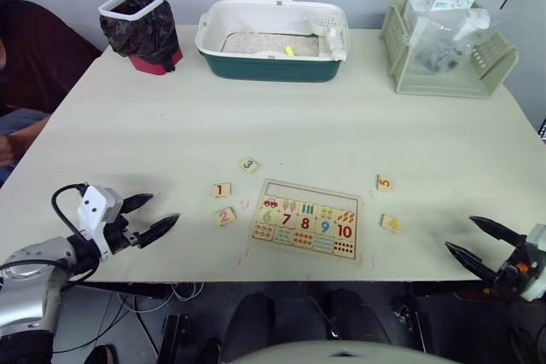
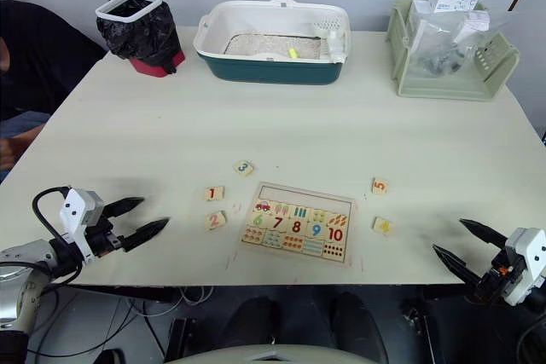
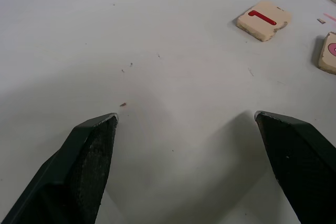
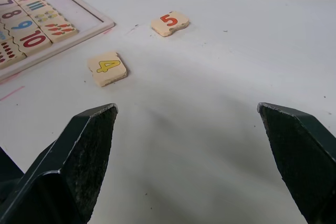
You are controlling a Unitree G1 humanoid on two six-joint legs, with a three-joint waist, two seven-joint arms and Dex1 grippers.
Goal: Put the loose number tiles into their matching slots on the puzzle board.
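Observation:
The pale-wood puzzle board (image 1: 353, 226) lies near the table's front edge, its far row of slots (image 1: 317, 193) bare. Left of the board lie the loose number tiles 1 (image 1: 221, 190), 2 (image 1: 224, 216) and 3 (image 1: 248, 164). To its right lie tiles 5 (image 1: 385, 182) and 4 (image 1: 391, 222). My left gripper (image 1: 165, 208) is open just above the table, left of tiles 1 (image 3: 262, 20) and 2, holding nothing. The right gripper (image 1: 460, 233) stands open and empty at the front right, with tile 4 (image 4: 107, 68) and tile 5 (image 4: 170, 23) a short way ahead of it.
At the back stand a bin lined with a black bag (image 1: 141, 27), a white and teal tray (image 1: 273, 64) and a green rack (image 1: 448, 74) with boxes and bags. A person sits at the left edge (image 1: 17, 125).

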